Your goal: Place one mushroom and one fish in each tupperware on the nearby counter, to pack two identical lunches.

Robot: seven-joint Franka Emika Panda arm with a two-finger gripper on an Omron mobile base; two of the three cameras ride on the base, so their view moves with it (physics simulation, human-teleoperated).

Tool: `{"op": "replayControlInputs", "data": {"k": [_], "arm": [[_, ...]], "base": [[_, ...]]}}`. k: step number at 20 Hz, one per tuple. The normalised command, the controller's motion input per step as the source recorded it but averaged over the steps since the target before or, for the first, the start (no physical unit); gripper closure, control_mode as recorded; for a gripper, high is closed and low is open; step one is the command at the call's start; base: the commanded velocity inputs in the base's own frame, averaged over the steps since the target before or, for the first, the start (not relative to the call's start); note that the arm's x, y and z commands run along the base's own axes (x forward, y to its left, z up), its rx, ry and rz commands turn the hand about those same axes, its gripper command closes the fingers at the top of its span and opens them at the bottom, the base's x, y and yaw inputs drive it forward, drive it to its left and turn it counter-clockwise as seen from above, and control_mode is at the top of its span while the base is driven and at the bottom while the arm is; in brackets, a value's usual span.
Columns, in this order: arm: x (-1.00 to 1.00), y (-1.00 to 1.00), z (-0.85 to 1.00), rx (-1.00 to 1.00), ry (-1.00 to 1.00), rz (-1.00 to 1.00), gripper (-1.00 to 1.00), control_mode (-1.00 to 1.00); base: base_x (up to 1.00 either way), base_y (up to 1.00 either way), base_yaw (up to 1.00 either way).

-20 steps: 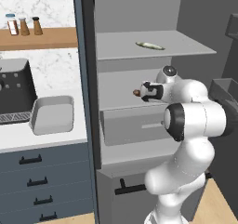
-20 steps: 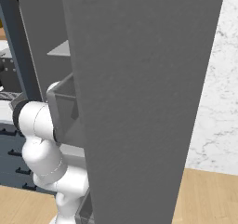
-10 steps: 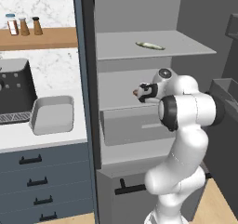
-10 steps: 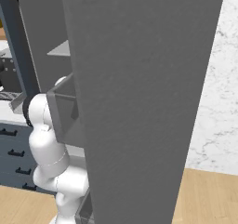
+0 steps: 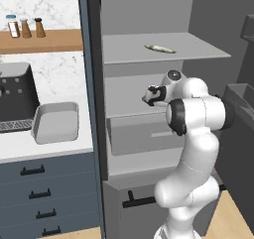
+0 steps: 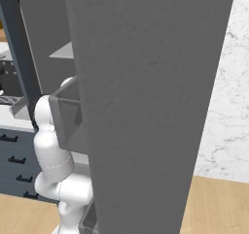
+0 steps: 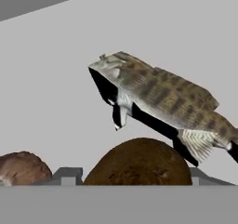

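Reaching into the fridge, we have our gripper (image 7: 130, 174) straddling the round brown mushroom (image 7: 138, 161), jaws part-open, grip unconfirmed; next: close fully, lift clear of the speckled grey-brown fish (image 7: 163, 99).

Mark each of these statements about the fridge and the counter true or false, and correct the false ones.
1. A fish lies on the upper fridge shelf. True.
2. The tupperware on the counter already holds a mushroom. False: it looks empty.
3. In the hand view a mushroom sits between the gripper's jaws, with a fish beyond it. True.
4. The fridge door is shut. False: it stands open, and the arm reaches inside.
5. Three small bottles stand on the wooden wall shelf. True.
6. The gripper hangs over the counter. False: it is inside the fridge, at the middle shelf.
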Motion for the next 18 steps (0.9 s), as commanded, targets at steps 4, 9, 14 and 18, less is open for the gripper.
{"op": "replayControlInputs", "data": {"k": [4, 9, 14, 18], "arm": [[-0.71, 0.04, -0.10, 0.00, 0.00, 0.00, 1.00, -1.00], [-1.00, 0.34, 0.52, -0.01, -0.10, 0.06, 1.00, -1.00], [-1.00, 0.31, 0.86, -0.02, -0.04, 0.05, 1.00, -1.00], [-1.00, 0.02, 0.52, 0.00, 0.00, 0.00, 1.00, -1.00]], "base": [[0.00, 0.00, 0.00], [0.00, 0.00, 0.00], [0.00, 0.00, 0.00], [0.00, 0.00, 0.00]]}}
